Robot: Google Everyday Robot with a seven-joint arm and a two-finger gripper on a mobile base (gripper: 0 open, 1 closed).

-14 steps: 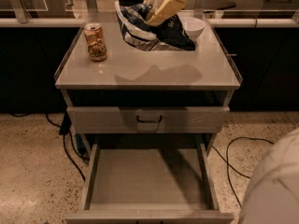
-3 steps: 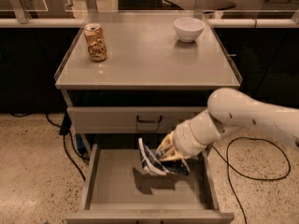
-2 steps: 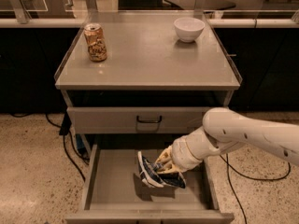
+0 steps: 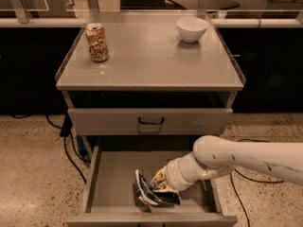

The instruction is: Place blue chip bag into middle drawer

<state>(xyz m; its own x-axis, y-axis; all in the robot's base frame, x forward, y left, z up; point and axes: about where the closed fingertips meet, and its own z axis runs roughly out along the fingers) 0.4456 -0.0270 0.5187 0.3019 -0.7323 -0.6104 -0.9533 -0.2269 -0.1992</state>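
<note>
The blue chip bag [image 4: 150, 193], dark navy with white edges, sits low inside the open middle drawer [image 4: 109, 178], at its front centre and resting on or just above the bottom. My gripper [image 4: 160, 179] reaches in from the right on a white arm [image 4: 236, 157] and is shut on the bag's upper right side. The drawer is a wide, shallow grey tray pulled out below the closed drawer front with a black handle [image 4: 151, 121].
A tan drink can [image 4: 96, 42] stands on the cabinet top [image 4: 147, 65] at the left. A white bowl [image 4: 192, 29] sits at the back right. Black cables [image 4: 71, 150] lie on the speckled floor to the left and right of the cabinet.
The bag was carried from the cabinet top down into the open drawer. Over the last second the gripper lowered it further and moved it slightly left, toward the drawer's front.
</note>
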